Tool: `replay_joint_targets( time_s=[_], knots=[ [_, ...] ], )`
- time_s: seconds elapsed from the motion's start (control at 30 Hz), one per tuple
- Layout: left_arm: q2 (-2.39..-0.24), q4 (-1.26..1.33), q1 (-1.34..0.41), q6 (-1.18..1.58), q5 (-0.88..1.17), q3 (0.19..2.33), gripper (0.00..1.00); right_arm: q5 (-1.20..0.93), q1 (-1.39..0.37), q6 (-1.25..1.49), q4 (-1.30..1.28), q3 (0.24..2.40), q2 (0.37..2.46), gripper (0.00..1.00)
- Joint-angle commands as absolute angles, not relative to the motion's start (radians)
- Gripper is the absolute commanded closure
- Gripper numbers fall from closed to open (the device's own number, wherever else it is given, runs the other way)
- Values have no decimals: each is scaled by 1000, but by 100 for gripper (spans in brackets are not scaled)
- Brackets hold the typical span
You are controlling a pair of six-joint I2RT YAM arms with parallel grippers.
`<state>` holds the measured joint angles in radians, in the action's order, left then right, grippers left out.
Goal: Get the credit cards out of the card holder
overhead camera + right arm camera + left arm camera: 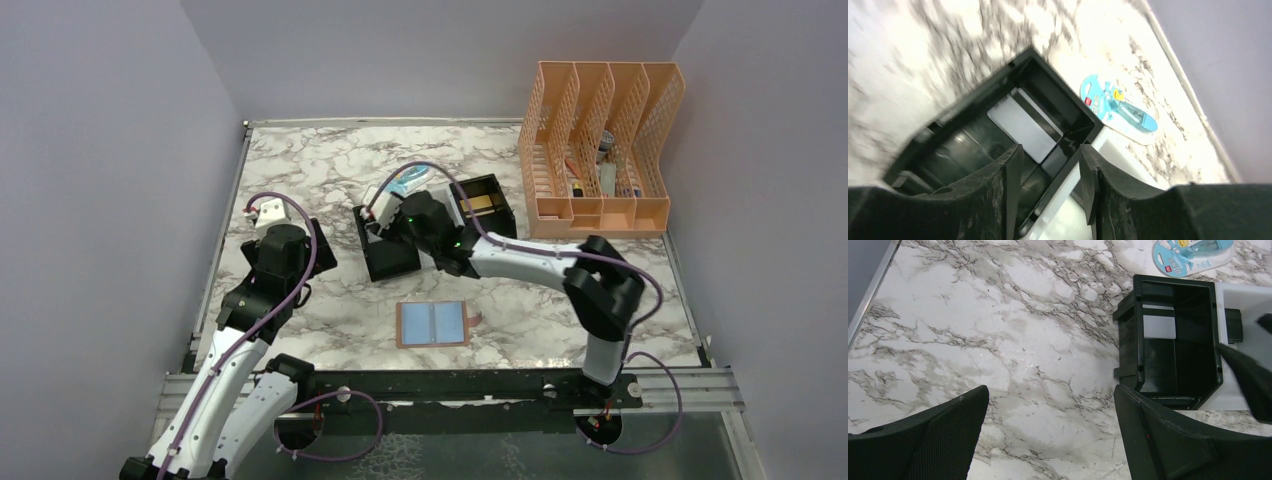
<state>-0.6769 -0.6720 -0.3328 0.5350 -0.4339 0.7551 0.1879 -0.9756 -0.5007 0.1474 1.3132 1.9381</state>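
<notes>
The card holder (433, 324) lies open and flat on the marble, its pale blue pockets facing up and its snap tab to the right. A silvery grey credit card (1024, 128) (1158, 322) leans inside the tray's left black compartment (387, 254). A gold-orange card (484, 203) rests in the right black compartment. My right gripper (1050, 161) (392, 222) hovers over the tray, open and holding nothing, its jaws on either side of the wall between the black and white compartments. My left gripper (1048, 400) (300, 250) is wide open over bare marble to the left of the tray.
A blue-and-white blister pack (410, 180) (1193, 252) (1120, 102) lies just behind the tray. An orange mesh file organizer (600, 150) stands at the back right. A dark flat thing (1233, 326) sits in the tray's white middle compartment.
</notes>
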Motion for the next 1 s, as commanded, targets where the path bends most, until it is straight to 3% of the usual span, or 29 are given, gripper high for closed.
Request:
replay_joint_targets(
  time_s=[0.0,0.2,0.37,0.97],
  knots=[
    [-653,-664,-327,530,-431,745,1,178,-981,-35,188,1195,1731,54],
    [-645,-664,-325,530,-431,746,1,18,-998,527,-182,1086,1633,51],
    [-656,-661,-324,524,-408,747,1,243,-1115,711,-203,924,1581,45],
    [-647,-655,-324,519,-396,742,1,333,-1230,738,-363,1086,1795,30]
  ],
)
